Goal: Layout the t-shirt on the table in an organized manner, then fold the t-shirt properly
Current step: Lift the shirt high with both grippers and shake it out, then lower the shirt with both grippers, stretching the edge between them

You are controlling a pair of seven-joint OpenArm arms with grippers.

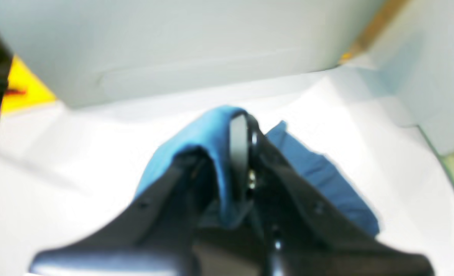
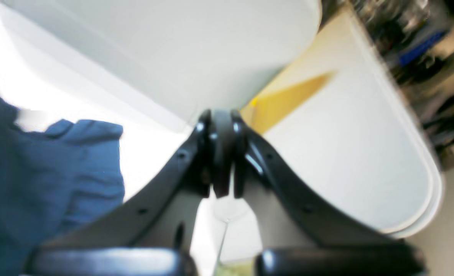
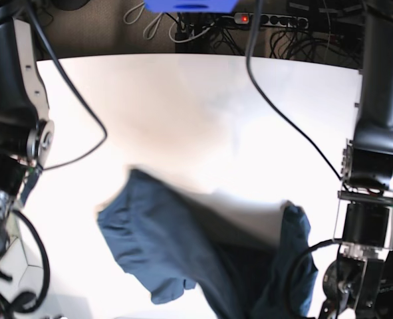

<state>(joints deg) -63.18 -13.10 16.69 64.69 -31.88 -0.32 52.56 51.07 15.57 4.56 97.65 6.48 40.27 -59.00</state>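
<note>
Pinching fold of t-shirt (image 1: pixel 219 153), left gripper (image 1: pixel 242 145) has fingers pressed together on blue cloth, which drapes over one fingertip. Right gripper (image 2: pixel 222 153) fingers pressed together on nothing; t-shirt just beside it, at left of right wrist view. Base view: t-shirt lies crumpled at near part of table (image 3: pixel 203 106), one bunched lobe at view's left, another rising at view's right near left arm (image 3: pixel 376 173). Right arm (image 3: pixel 13 100) stands at view's left. Cables (image 3: pixel 276 26) beyond table's far edge.
</note>
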